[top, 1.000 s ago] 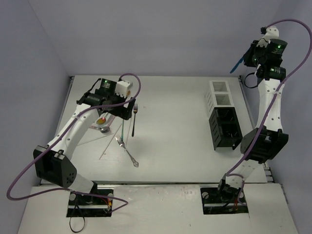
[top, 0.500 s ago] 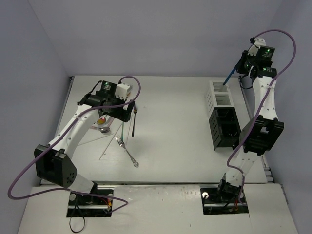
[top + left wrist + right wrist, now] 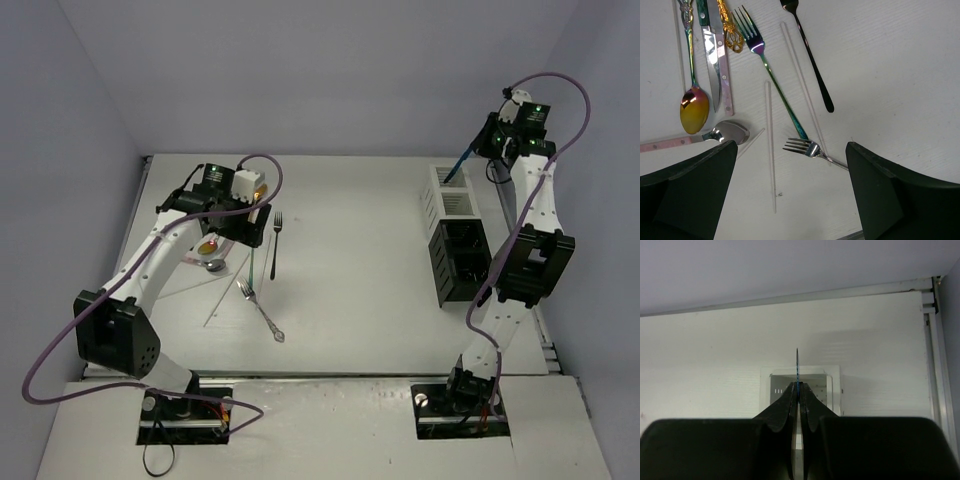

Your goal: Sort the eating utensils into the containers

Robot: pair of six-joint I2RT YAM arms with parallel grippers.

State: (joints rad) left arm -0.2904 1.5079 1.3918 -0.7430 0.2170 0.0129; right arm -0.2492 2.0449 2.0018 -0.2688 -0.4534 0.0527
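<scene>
My right gripper [image 3: 487,143] is shut on the blue knife [image 3: 459,164], which slants down-left over the far end of the white container [image 3: 452,200]. In the right wrist view the shut gripper [image 3: 798,388] holds the knife [image 3: 797,365] edge-on above the white container [image 3: 834,385]. The black container [image 3: 460,262] adjoins the white one. My left gripper [image 3: 248,226] hovers open and empty [image 3: 792,200] above the table. Below it lie a silver fork [image 3: 807,147], teal-handled fork [image 3: 775,82], dark fork [image 3: 812,60], gold spoon [image 3: 694,107], silver spoon [image 3: 730,132] and pale sticks [image 3: 770,160].
A pink-handled table knife [image 3: 716,55] and an ornate gold handle [image 3: 729,27] lie among the cutlery at the left. The cutlery also shows in the top view, with the silver fork [image 3: 262,312] nearest the front. The table's right edge rail [image 3: 935,360] runs beside the containers.
My right arm has swung left and lower, bringing the blue knife down towards the white container. The left gripper has barely shifted.
</scene>
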